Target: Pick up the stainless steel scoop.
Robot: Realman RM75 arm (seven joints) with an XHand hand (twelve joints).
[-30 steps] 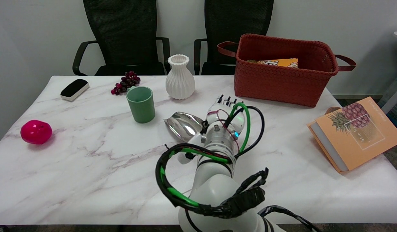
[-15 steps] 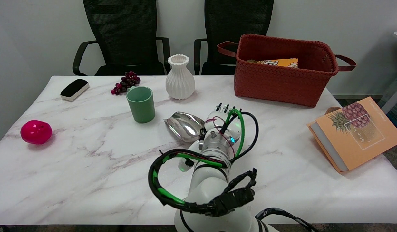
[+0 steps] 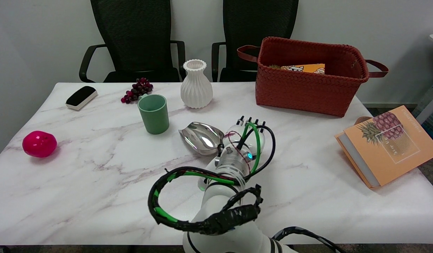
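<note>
The stainless steel scoop (image 3: 200, 137) lies on the marble table (image 3: 97, 168) near its middle, with its shiny bowl facing up and to the left. Its handle end is hidden under my right hand (image 3: 245, 133), which sits right against the scoop's right side, low over the table. My wrist and its green and black cables cover the palm and fingers from above. The fingers are open, not closed around the handle.
A green cup (image 3: 153, 113) stands just left of the scoop, and a white ribbed vase (image 3: 196, 84) behind it. A woven red basket (image 3: 308, 80) is at the back right and an orange pineapple book (image 3: 387, 144) at the right edge. Grapes (image 3: 137, 90), an eraser (image 3: 81, 97) and a pink ball (image 3: 39, 143) lie to the left.
My right arm's elbow and cable loop have swung left and toward the near edge, and the hand has slid slightly nearer. The scoop has stayed where it was.
</note>
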